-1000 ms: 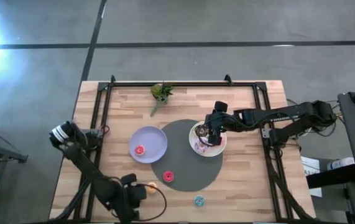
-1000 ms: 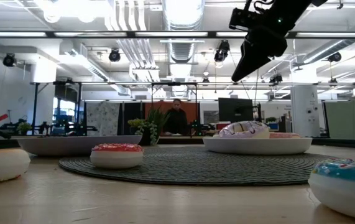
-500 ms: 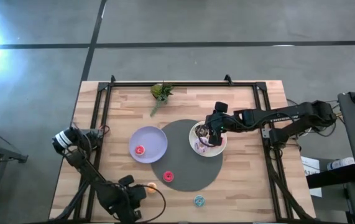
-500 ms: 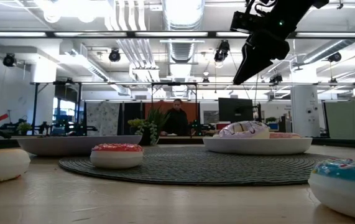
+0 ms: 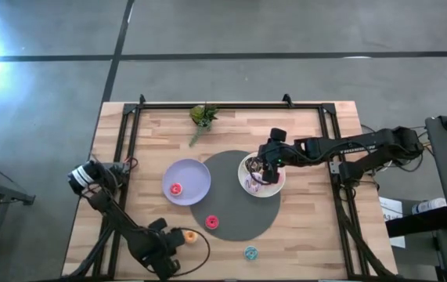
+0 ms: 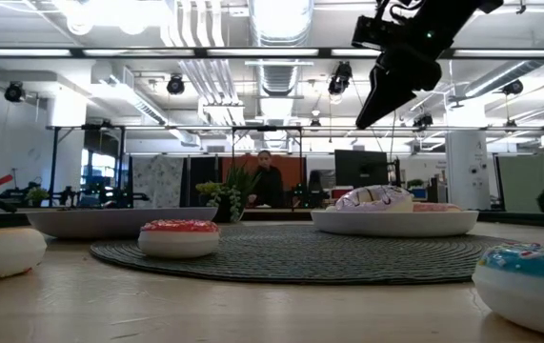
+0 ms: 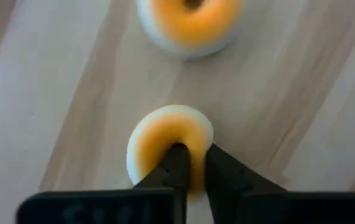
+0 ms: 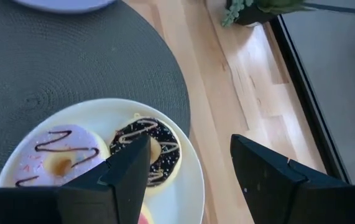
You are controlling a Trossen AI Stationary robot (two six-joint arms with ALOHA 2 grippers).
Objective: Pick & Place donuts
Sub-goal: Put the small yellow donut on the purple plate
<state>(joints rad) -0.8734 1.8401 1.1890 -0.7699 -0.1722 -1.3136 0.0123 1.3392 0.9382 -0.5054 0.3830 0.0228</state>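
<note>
Pick step in hand: left gripper [image 7: 193, 171] was clamped on an orange donut [image 7: 165, 140]. Right gripper [image 8: 189, 165], fingers apart, hung over the white plate [image 8: 193, 186]. Next, probably carrying it to a plate.

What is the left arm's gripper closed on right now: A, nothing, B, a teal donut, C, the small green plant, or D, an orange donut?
D: in the left wrist view the left gripper has its fingers pinching the rim of an orange donut, with a second orange donut lying apart on the wood.
</note>
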